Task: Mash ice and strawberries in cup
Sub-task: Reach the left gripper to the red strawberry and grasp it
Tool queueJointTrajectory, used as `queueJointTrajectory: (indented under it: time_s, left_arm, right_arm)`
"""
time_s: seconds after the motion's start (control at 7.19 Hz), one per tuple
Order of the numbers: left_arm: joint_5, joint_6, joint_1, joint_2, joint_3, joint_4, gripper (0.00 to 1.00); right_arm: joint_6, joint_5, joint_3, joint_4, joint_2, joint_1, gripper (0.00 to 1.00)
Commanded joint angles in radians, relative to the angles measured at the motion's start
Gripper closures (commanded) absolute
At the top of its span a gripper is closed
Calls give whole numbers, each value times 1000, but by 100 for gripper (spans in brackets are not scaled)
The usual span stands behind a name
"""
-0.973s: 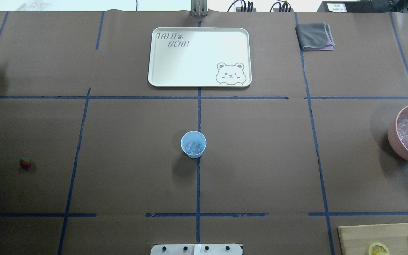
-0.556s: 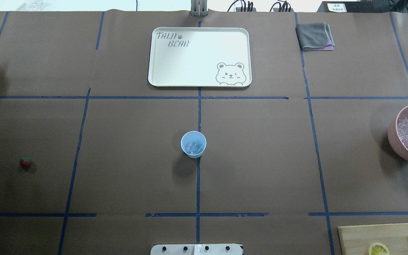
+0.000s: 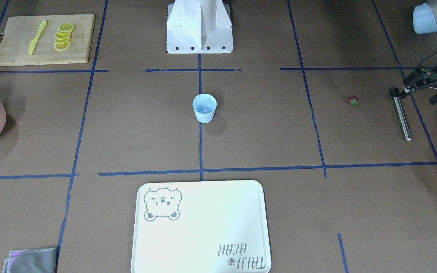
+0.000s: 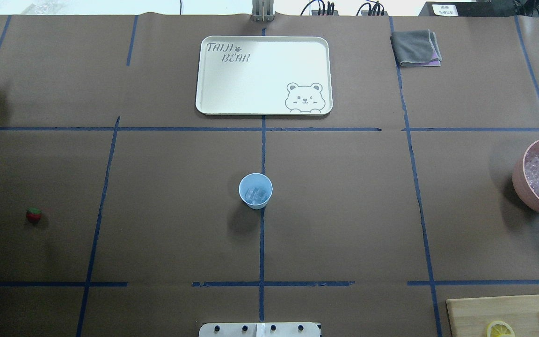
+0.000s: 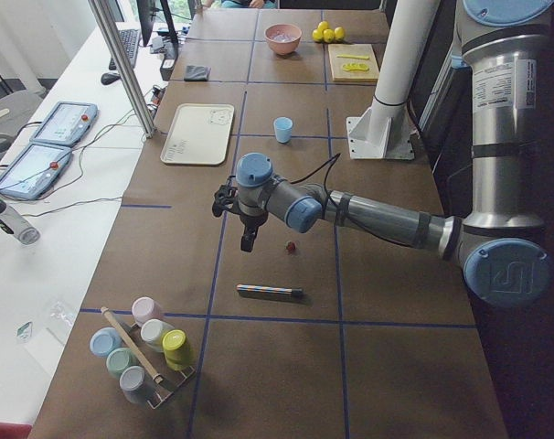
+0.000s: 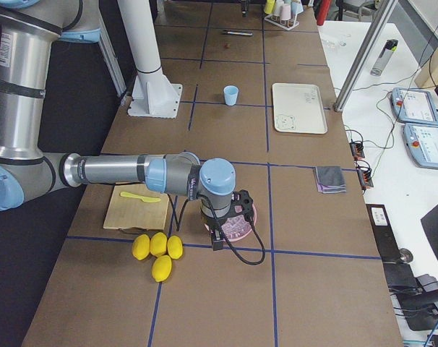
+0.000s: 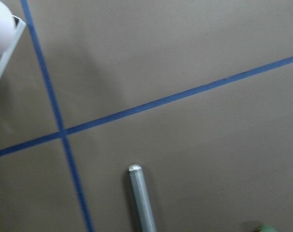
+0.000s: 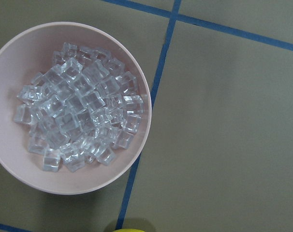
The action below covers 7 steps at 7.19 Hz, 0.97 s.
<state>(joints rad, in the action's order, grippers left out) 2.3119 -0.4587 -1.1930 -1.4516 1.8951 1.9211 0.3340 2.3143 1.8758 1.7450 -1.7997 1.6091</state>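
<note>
Ice [image 4: 256,194], clear and glassy, lies at the bottom of the small pale blue plastic cup [image 4: 246,183]. The cup stands upright near the middle of the brown worktop [image 4: 344,210], on a blue tape line [image 4: 262,243]. The cubes are too small to count.

A tiny red strawberry [image 4: 33,215] with a green top lies on the bare worktop toward its left end, well apart from the cup. Near it, closer to the left edge, lies a slim silver metal rod [image 3: 400,113]. The overhead view cuts off one end of it, and the left wrist view shows only its rounded tip and a stretch of shaft. A green blur at the bottom edge of that wrist view is too little to name.

The left gripper [image 3: 417,99] hangs above the worktop near the rod and touches nothing. In the front-facing view its two dark fingers stand spread with nothing between them, and the arm behind it is cropped.

The right gripper [image 6: 217,242] shows only in the right side view. There it hangs over a large pink bowl [image 4: 518,180] heaped with ice cubes at the worktop's right end and covers part of the rim. Its jaws are wide apart. The overhead view crops the bowl at its right edge.
</note>
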Motion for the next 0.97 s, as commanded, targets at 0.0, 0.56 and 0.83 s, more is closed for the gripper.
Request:
queueJointTrajectory:
  time_s: [0.0,0.56,0.83]
  left_arm:
    - [-113,-173,151,65,76,56,0]
    - [-271,-385,375,103,61,188,0]
    - [-285,-406,408,102,-12,272,0]
  right_arm:
    - [0,-1,-1,-1,-1,0,2]
    - [0,-1,-1,-1,-1,0,1]
    - [0,-1,-4,-1,-1,0,1]
